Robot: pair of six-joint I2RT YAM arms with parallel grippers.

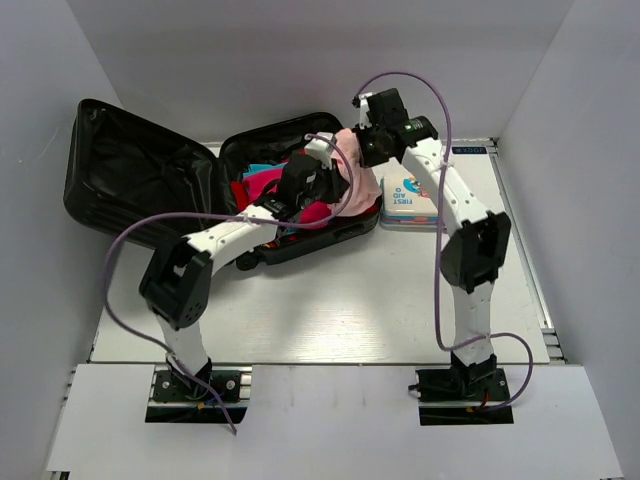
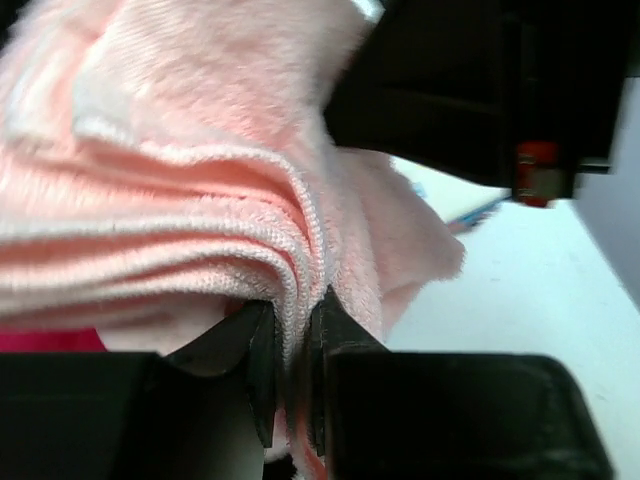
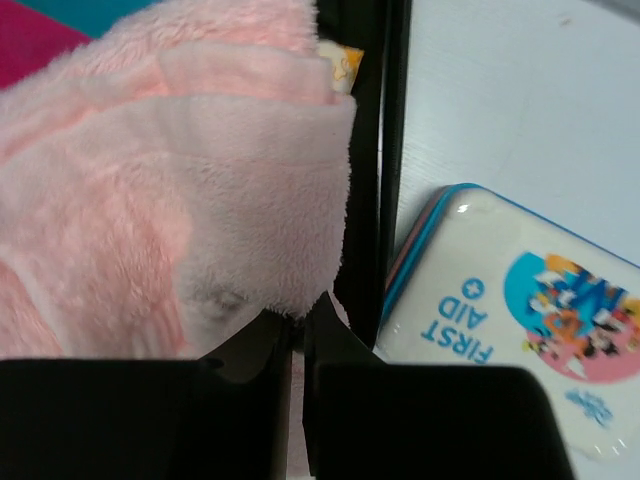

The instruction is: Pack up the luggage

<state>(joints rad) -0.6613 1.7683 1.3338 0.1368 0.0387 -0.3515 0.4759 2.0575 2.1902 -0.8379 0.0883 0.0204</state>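
My left gripper [image 2: 297,350] and right gripper [image 3: 298,350] are both clamped on a fluffy pink towel [image 2: 180,180]. I see it bunched over the right rim of the open black luggage [image 1: 140,175], near a first-aid tin [image 3: 520,310].

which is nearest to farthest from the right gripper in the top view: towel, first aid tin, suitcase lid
1. Pink towel, pinched in the right gripper.
2. First aid tin, on the table to the gripper's right.
3. Suitcase lid, open at far left.

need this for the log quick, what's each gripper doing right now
Left gripper: closed, pinching a fold of the pink towel.
Right gripper: closed, pinching the edge of the same pink towel.
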